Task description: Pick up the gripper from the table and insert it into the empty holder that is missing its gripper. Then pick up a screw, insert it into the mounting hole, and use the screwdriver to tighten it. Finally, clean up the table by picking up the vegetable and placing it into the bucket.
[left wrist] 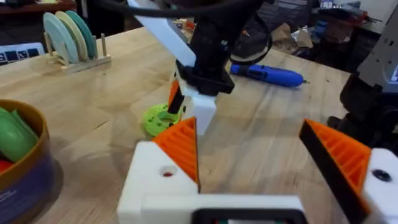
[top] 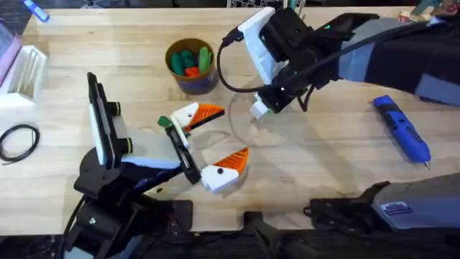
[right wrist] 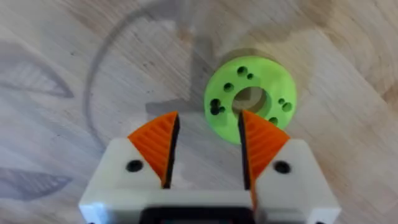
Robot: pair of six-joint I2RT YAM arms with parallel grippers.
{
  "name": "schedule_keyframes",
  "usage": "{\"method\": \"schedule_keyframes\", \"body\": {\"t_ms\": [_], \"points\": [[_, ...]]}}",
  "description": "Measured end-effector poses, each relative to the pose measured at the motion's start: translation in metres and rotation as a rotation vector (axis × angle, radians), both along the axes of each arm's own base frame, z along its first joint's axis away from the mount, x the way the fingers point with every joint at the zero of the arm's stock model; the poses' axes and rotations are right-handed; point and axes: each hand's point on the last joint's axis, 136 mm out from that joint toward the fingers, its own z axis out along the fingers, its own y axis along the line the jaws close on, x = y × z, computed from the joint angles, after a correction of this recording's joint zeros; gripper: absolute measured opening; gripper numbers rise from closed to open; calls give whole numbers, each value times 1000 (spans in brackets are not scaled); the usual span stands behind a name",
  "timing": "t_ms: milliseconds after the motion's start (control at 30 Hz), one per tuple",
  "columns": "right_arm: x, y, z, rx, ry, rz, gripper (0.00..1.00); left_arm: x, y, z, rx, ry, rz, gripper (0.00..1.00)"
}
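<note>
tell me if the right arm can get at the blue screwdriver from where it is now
Probably yes. The blue screwdriver lies alone on bare table on the right arm's side. The right gripper hangs open and empty over the green disc, and nothing lies between.

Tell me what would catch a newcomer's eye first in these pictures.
The right gripper, white with orange pads, hangs open just above a bright green disc with holes near the table's middle. To the left of it stands the bucket, holding green and red toy pieces. The blue screwdriver lies on the table's right side.

Even, bright overhead light; soft shadows on the table (top: 323, 165); right wrist view slightly blurred, near fingers soft.
</note>
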Motion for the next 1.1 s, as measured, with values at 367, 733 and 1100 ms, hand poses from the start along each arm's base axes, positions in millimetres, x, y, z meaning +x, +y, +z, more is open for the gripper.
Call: {"method": "schedule_keyframes", "body": {"t_ms": [367,733,1100], "points": [[9,0,-3,-13,-29,-9,365,0,0,0,0,0,0,993],[9,-3,-17,-46,-1,-19,175,0,0,0,0,0,0,993],[10,-3,-16,-44,-4,-23,10,0,0,0,0,0,0,993]]}}
